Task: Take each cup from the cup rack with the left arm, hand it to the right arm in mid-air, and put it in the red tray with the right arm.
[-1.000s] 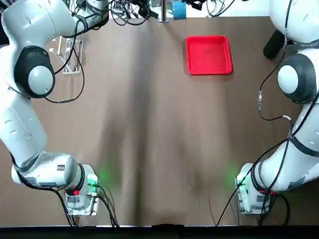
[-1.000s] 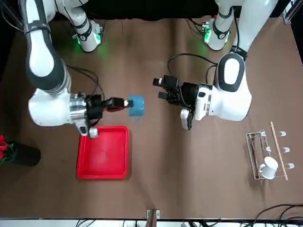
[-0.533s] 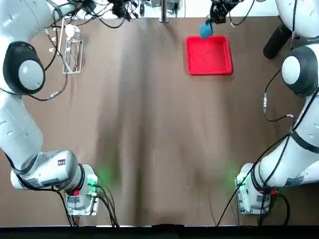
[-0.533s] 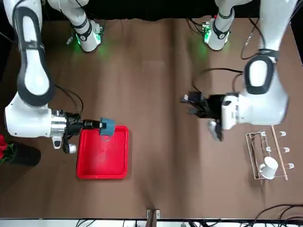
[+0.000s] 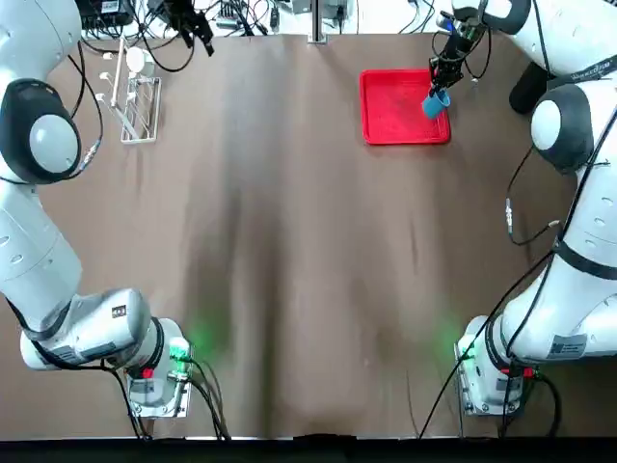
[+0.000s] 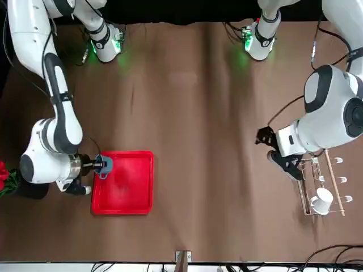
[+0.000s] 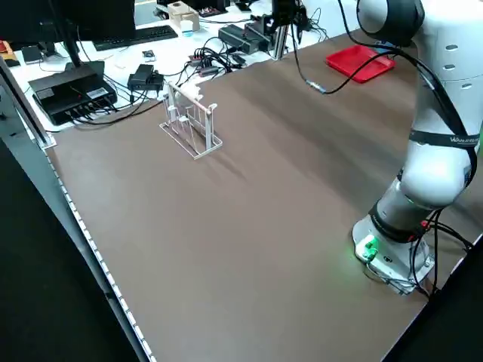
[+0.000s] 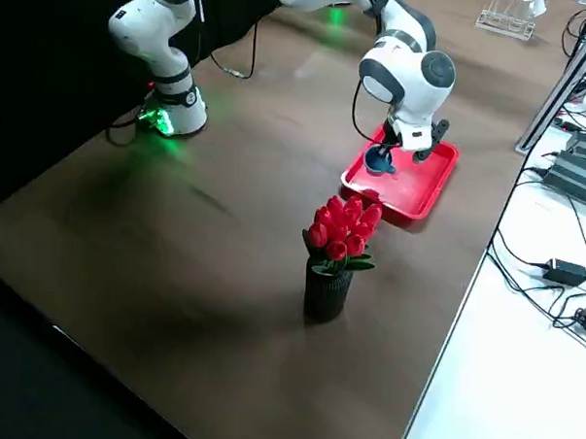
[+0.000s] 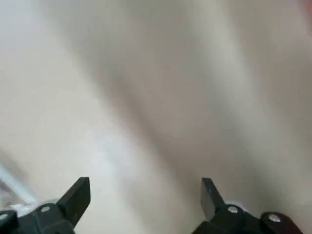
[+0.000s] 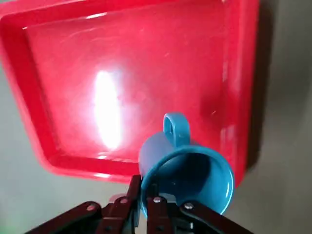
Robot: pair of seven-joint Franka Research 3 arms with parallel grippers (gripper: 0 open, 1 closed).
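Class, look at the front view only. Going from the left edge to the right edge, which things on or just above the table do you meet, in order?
Red flowers → blue cup held by the right gripper → red tray → left gripper → cup rack holding the white cup.

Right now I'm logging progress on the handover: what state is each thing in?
blue cup: held over the red tray's edge, mouth toward the wrist camera
right gripper: shut on the cup's rim
left gripper: open, empty, near the cup rack
white cup: on the cup rack
red tray: empty
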